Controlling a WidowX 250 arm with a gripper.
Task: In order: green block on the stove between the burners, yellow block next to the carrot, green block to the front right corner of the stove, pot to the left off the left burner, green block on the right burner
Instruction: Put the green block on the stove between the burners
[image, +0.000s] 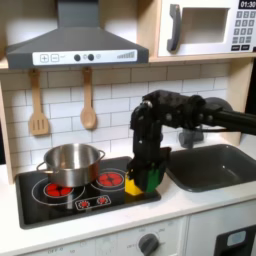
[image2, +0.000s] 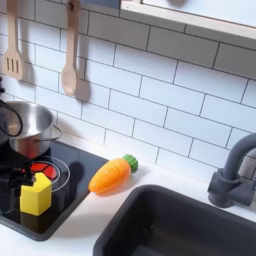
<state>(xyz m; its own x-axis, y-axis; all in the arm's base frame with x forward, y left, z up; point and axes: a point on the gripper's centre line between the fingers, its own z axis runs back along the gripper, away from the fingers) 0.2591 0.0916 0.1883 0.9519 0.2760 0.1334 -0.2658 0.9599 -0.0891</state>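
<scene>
the hand (image: 146, 176) hangs low over the front right corner of the stove (image: 40, 213), at about four o'clock from the pot (image: 70, 162) in the first exterior view. its fingers are dark and blurred, so i cannot tell how far apart they are, or whether they have hold of the green block (image: 151, 181) that shows right under them. the yellow block (image: 133, 186) sits touching or just beside the green one, on the stove's right edge. in the second exterior view the yellow block (image2: 36, 193) stands on the stove's (image2: 85, 160) corner, with the carrot (image2: 111, 174) lying on the desk (image2: 90, 225) at about two o'clock from it, near but apart. the pot (image2: 26, 126) rests over the left of the burners (image: 58, 188). the risk, as i judge it, lies in how close the two blocks are: closing on one could nudge or pinch the other, or push the yellow block off the stove's edge. a lift with a poor grip could drop the green block toward the sink (image: 215, 165) just to the first exterior view's right.
</scene>
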